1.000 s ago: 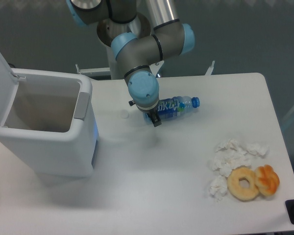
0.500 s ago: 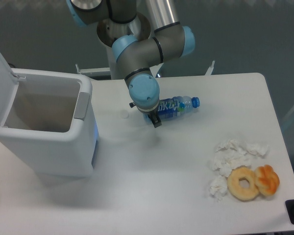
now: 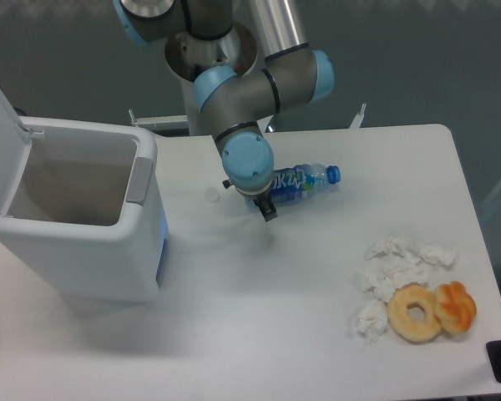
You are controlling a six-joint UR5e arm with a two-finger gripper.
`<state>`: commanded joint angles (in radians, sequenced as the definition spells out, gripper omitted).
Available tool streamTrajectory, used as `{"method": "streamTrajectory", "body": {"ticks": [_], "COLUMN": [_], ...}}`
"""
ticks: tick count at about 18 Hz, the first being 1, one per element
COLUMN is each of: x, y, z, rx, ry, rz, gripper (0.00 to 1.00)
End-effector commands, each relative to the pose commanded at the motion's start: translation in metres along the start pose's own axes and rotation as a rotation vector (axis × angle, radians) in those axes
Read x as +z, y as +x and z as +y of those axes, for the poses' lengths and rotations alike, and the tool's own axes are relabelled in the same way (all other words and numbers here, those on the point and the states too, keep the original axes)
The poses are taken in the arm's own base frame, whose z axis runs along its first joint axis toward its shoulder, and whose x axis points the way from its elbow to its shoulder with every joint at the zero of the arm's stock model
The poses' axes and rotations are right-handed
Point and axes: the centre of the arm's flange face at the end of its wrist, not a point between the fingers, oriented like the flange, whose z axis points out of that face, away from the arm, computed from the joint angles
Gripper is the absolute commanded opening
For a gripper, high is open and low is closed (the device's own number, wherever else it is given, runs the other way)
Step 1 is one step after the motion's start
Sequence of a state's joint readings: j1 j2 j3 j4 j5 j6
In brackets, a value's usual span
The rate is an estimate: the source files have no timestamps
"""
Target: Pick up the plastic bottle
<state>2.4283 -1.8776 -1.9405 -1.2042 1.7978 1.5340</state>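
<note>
The plastic bottle (image 3: 299,183) lies on its side on the white table (image 3: 317,334), blue cap pointing right, blue label with white characters facing up. My gripper (image 3: 264,203) hangs at a tilt over the bottle's left (bottom) end, low at table height. One dark finger (image 3: 268,210) shows on the near side of the bottle; the other is hidden under the wrist. The jaws appear to stand apart around the bottle's end. The bottle rests on the table.
A large white bin (image 3: 71,217) with its lid open stands at the left. A small pale round spot (image 3: 211,195) lies left of the gripper. Crumpled tissues (image 3: 392,271) and two doughnut-like pastries (image 3: 430,312) lie at the front right.
The gripper has shifted slightly right and down along the bottle's left end. The bottle has not moved.
</note>
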Motion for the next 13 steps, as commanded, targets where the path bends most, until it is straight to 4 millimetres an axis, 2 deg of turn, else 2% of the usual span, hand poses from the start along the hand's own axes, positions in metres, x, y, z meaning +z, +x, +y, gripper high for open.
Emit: {"method": "streamTrajectory", "body": {"ticks": [13], "x": [0.0067], "y": [0.0002], "z": [-0.0028], "rx": [-0.001], "ry": [-0.005], "rz": [0.014], "gripper": [1.00]}}
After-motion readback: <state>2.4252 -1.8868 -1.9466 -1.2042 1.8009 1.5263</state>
